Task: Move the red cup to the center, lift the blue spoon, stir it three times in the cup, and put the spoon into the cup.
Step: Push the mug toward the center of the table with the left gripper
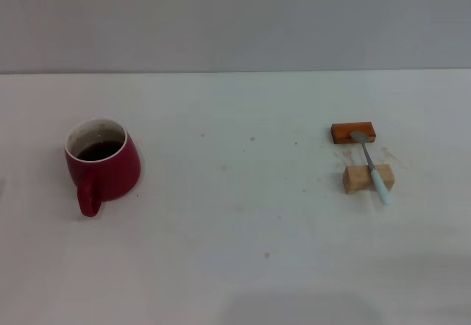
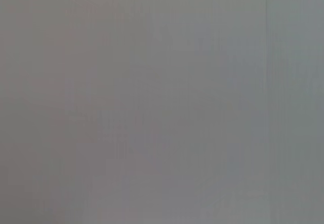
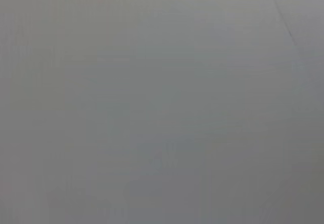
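The red cup (image 1: 103, 165) stands upright on the white table at the left in the head view, its thick handle turned toward the near edge. The blue spoon (image 1: 372, 168) lies at the right, propped across two small blocks, its grey bowl on the far block and its pale blue handle pointing toward the near edge. Neither gripper shows in the head view. Both wrist views show only a plain grey surface, with no fingers and no task object.
An orange-brown block (image 1: 353, 131) and a pale wooden block (image 1: 366, 179) lie under the spoon. The white table (image 1: 243, 215) spans the view, with a grey wall behind its far edge.
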Robot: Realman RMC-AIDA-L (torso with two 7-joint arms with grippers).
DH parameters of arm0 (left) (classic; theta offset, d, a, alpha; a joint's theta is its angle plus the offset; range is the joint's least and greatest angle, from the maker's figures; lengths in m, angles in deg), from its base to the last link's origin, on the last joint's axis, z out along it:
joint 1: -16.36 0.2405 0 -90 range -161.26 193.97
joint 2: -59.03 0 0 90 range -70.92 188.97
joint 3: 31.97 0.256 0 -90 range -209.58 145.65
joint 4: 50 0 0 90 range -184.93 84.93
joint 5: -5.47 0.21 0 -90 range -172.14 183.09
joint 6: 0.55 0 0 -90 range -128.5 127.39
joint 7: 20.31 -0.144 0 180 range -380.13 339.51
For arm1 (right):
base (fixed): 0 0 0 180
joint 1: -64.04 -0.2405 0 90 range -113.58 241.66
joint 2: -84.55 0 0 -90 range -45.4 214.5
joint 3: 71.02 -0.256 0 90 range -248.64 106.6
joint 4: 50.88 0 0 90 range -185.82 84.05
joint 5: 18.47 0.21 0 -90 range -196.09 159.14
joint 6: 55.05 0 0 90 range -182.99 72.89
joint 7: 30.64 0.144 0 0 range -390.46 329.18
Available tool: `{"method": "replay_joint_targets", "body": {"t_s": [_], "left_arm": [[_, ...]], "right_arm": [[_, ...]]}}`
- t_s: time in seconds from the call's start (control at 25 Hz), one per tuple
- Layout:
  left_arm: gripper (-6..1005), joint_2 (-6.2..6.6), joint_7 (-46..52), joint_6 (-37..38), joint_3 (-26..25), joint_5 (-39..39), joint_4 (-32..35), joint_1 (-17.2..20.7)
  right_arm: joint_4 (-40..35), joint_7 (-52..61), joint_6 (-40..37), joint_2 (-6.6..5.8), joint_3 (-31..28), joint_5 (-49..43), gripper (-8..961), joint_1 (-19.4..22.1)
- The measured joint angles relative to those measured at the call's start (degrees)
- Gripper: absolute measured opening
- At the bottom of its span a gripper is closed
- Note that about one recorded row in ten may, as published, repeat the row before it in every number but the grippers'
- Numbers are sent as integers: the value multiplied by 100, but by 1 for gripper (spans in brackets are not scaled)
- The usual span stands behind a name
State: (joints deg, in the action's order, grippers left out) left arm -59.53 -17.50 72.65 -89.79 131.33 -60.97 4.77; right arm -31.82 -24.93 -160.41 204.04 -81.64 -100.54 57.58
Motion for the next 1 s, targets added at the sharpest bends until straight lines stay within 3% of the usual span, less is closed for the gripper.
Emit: {"method": "replay_joint_targets", "body": {"t_s": [0.36,0.6,1.0], "left_arm": [[851,0,0,-64,0,-1,-1,-42],[846,-12,-873,-56,177,44,-114,-41],[653,2,-1431,-311,215,74,-28,-274]], "right_arm": [[7,0,-10,-8,-1,-3,733,-7],[4,0,-59,-14,-1,-3,733,-11],[0,0,-132,-14,-1,-3,732,33]]}}
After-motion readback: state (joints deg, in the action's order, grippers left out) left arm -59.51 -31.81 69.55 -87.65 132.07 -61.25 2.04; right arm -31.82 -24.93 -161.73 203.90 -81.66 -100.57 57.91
